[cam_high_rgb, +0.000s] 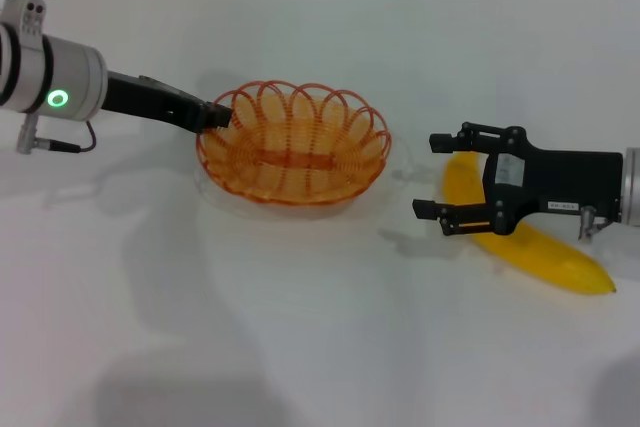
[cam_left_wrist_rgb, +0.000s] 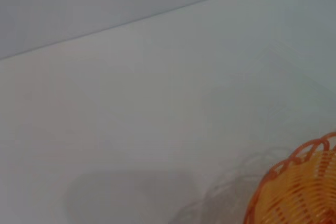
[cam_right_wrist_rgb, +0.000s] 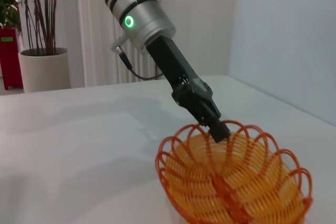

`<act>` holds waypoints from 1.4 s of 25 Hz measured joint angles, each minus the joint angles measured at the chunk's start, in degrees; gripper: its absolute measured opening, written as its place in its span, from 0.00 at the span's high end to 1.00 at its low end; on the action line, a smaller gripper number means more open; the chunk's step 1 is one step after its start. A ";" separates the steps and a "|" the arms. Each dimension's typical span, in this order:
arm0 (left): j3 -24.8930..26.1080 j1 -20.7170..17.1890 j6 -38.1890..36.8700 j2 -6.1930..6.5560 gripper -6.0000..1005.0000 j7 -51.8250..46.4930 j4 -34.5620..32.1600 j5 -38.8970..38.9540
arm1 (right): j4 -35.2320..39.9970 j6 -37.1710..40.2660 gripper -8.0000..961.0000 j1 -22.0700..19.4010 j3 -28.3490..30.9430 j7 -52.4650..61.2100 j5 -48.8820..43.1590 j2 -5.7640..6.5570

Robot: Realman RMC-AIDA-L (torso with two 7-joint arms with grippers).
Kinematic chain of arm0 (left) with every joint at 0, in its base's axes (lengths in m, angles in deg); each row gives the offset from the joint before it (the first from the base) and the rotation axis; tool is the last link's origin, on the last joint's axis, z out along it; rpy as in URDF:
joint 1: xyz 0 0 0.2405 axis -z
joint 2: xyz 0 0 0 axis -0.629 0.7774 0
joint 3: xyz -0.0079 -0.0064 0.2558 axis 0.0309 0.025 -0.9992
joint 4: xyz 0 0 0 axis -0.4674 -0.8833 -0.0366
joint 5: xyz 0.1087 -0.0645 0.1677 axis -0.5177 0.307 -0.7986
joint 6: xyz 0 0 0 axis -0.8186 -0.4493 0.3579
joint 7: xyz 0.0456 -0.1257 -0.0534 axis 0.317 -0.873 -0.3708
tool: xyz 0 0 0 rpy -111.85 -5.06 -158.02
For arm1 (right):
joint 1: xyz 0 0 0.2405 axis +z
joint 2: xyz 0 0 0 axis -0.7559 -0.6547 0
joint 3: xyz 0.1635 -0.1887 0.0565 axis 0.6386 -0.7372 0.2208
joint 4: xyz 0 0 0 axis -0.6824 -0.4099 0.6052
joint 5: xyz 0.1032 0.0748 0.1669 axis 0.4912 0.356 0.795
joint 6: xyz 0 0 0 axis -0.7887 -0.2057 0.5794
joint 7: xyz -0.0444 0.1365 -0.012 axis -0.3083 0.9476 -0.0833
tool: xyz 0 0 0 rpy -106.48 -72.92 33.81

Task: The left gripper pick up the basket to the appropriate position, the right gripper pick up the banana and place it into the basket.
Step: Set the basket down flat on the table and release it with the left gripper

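The banana (cam_high_rgb: 530,237) lies on the white table (cam_high_rgb: 300,347) at the robot's right side, well apart from the orange wire basket (cam_high_rgb: 292,144), which stands near the middle. The right gripper (cam_high_rgb: 436,176) is above the banana's far end with its two fingers spread wide, one finger across the fruit and the other just past its end, and it holds nothing. The left gripper (cam_high_rgb: 222,115) is at the basket's rim on the left side; in the right wrist view its tip (cam_right_wrist_rgb: 219,129) sits closed on one loop of the scalloped edge, so I judge it has hold of the basket there. The basket looks light and rather stiff, being only thin wire, but held by a single loop it may tilt or swing. The banana seems smooth, a little soft and not heavy; its skin can slip and also bruise if it is pressed too hard. I think the best place to take it is across the thick middle part, where the curve is gentle and the weight is balanced, not at the thin pointed end. The basket is empty, so the placing is not yet done.
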 joint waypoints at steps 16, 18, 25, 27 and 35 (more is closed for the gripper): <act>-0.52 2.78 3.64 0.04 0.89 -1.86 6.05 -1.58 | -0.02 0.00 0.11 0.85 0.00 -0.05 1.67 -0.51; -0.53 2.79 3.91 0.00 0.88 -2.41 6.10 -2.02 | -0.04 0.00 0.11 0.85 0.00 -0.05 1.87 -0.51; -0.55 2.83 4.22 -0.03 0.84 -3.26 6.19 -1.99 | -0.06 0.00 0.11 0.61 0.00 -0.04 1.87 -0.49; -0.59 2.83 4.23 -0.02 0.82 -3.23 6.19 -2.05 | 0.00 0.01 0.11 0.58 0.00 -0.04 1.87 -0.49; -1.57 1.83 4.50 -0.03 0.70 -2.85 2.78 -2.10 | -0.13 0.01 0.11 0.14 0.00 -0.04 1.87 -0.19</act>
